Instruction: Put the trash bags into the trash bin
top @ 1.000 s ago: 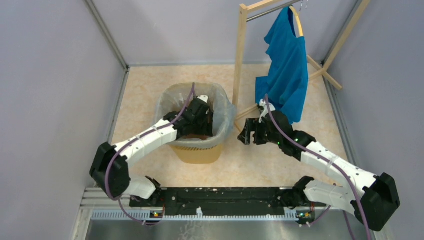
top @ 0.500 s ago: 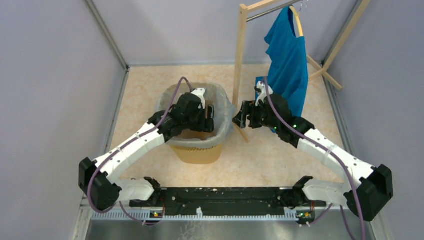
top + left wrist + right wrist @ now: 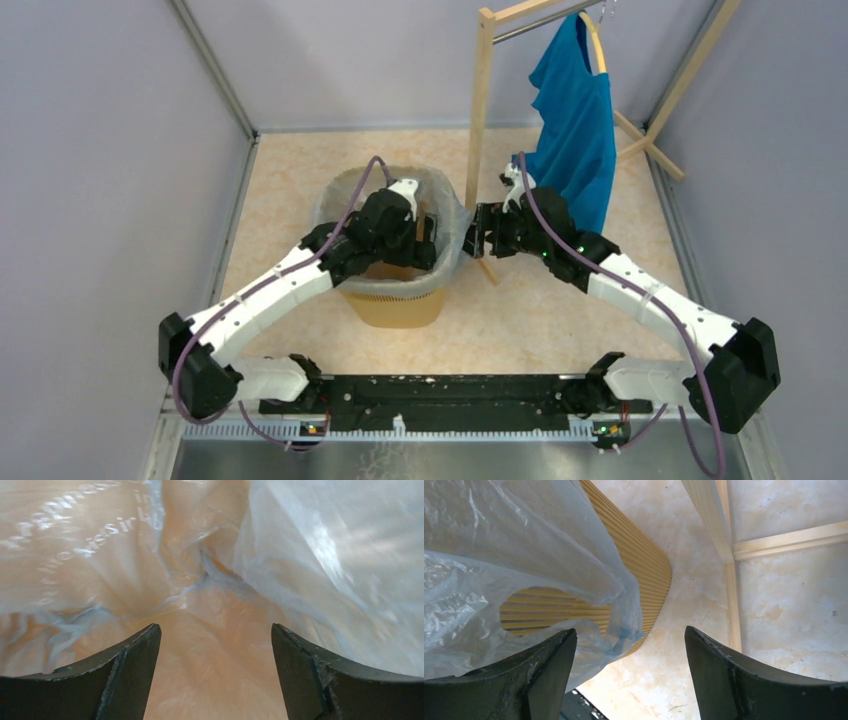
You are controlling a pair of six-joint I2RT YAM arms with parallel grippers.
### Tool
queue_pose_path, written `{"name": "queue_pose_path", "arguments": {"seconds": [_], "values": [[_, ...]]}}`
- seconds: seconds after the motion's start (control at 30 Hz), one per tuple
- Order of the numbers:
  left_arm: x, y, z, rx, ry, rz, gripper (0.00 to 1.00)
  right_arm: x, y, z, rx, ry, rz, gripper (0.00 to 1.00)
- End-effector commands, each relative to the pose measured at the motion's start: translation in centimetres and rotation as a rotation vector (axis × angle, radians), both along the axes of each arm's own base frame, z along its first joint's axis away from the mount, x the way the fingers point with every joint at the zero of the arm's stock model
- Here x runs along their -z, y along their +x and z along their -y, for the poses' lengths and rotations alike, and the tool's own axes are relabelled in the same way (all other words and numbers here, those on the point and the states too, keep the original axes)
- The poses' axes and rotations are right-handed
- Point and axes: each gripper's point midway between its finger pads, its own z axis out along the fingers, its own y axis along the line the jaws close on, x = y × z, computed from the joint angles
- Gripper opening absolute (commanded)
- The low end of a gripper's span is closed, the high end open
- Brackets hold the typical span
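Observation:
The yellow-orange trash bin [image 3: 392,304] stands left of centre on the table. A translucent pale trash bag [image 3: 335,192] lines it, its edge folded over the rim. My left gripper [image 3: 425,238] is open inside the bin, and its wrist view shows the bag film [image 3: 320,555] around the open left gripper [image 3: 215,645]. My right gripper [image 3: 476,240] is open just outside the bin's right rim. In the right wrist view the bag's hanging tie handle [image 3: 626,625] drapes over the ribbed bin wall [image 3: 644,560], beside the left finger of the open right gripper [image 3: 629,650].
A wooden clothes rack [image 3: 482,110] stands to the right of the bin, its base slats [image 3: 729,580] close to my right gripper. A solid blue shirt [image 3: 572,130] hangs on it. Grey walls enclose the table on three sides.
My left gripper rose from deep in the bin. My right gripper moved up and left to the bin's right rim.

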Motion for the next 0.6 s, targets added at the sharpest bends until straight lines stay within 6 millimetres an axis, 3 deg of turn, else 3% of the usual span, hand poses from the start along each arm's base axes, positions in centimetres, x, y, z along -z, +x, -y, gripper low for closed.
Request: {"name": "queue_pose_path", "arguments": {"seconds": [0.0,0.1,0.3,0.43,0.57], "values": [[-6.5,-0.4,-3.0,-0.044,-0.044,0.181,0.90,-1.2,0.9,1.1,0.029,-0.019,0.065,0.80],[-9.7,-1.6,-4.2,-0.046,-0.127,0.258,0.97,-0.4,1.2,2.4,0.054,-0.089,0.080,0.80],[-15.2,-3.9,-6.0,-0.045,-0.274,0.376,0.98,0.1,1.8,5.4,0.117,-0.246,0.137,0.80],[-17.0,-4.4,-8.4,-0.112,-0.284,0.436,0.98,0.4,1.7,5.5,0.108,-0.256,0.137,0.80],[-17.9,-4.8,-10.3,-0.167,-0.279,0.471,0.98,1.1,1.0,3.9,0.070,-0.223,0.108,0.80]]}}
